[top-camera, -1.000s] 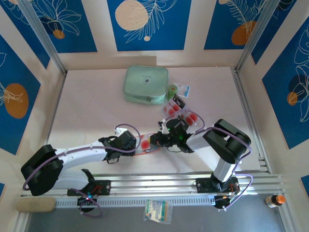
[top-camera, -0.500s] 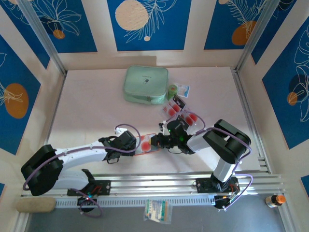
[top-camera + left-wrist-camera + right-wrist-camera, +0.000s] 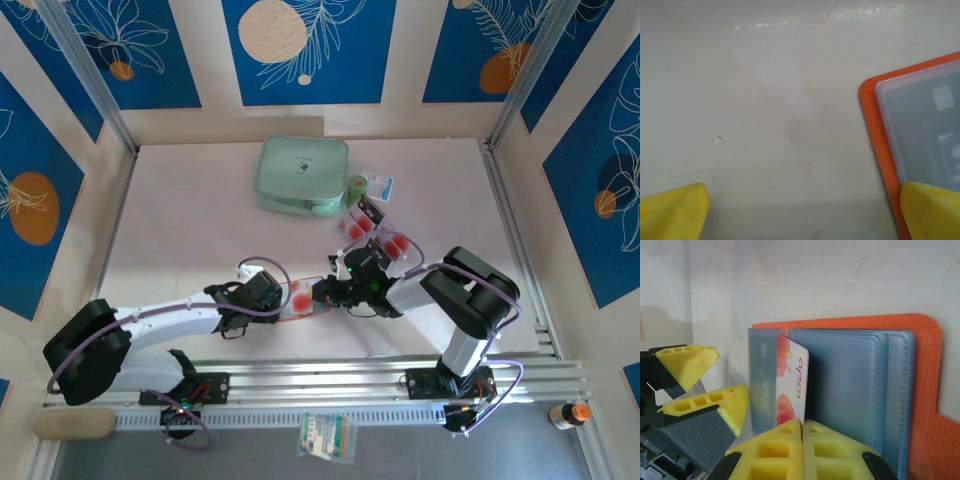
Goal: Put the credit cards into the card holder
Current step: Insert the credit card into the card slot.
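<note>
I see right gripper pinching a credit card half into the card holder pocket (centre frame), left gripper wide open.

A: Identify the support surface.
B: A pale table.
A: List the items resting on it.
B: Rear centre: mint-green zip case. Just beside it, right: green roll, small packet. Nearer: clear compartment tray. Front: open orange card holder.
</note>
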Robot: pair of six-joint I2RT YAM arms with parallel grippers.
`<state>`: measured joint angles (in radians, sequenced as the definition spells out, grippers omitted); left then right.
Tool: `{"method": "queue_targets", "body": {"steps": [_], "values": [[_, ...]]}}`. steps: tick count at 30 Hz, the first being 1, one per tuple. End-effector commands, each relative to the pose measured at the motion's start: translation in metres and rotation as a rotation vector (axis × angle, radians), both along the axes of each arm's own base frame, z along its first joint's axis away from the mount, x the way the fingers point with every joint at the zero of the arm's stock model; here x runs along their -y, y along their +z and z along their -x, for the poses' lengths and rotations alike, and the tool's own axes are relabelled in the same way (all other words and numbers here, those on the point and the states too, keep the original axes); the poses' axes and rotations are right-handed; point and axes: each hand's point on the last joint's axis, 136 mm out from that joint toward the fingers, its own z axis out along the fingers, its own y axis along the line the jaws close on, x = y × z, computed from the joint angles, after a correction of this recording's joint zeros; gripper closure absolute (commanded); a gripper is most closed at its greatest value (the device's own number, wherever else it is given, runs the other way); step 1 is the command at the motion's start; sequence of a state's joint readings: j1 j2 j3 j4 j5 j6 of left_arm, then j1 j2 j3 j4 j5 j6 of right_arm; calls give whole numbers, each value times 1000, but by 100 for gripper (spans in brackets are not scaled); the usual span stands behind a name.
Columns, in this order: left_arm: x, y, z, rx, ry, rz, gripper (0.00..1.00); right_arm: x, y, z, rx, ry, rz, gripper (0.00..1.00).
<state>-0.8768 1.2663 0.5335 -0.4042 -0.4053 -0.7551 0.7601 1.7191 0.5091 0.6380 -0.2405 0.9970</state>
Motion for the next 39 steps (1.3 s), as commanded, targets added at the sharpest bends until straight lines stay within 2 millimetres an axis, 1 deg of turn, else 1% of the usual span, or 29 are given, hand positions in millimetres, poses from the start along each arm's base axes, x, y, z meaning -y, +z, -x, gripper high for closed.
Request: {"method": "queue_targets", "body": {"steps": [1, 8, 17, 27, 39], "values": [[-7, -2, 1, 2, 31, -2, 2, 2, -17, 12, -72, 24, 51, 100], [-7, -2, 1, 3, 32, 0, 2, 0, -20, 13, -94, 41, 62, 100], [-7, -3, 1, 4, 33, 2, 2, -1, -18, 13, -94, 47, 70, 100], [-8, -3, 1, 7, 31, 1, 2, 6, -14, 11, -89, 31, 78, 100], [-6, -3, 1, 8, 32, 9, 2, -7, -25, 16, -155, 109, 109, 100]]}}
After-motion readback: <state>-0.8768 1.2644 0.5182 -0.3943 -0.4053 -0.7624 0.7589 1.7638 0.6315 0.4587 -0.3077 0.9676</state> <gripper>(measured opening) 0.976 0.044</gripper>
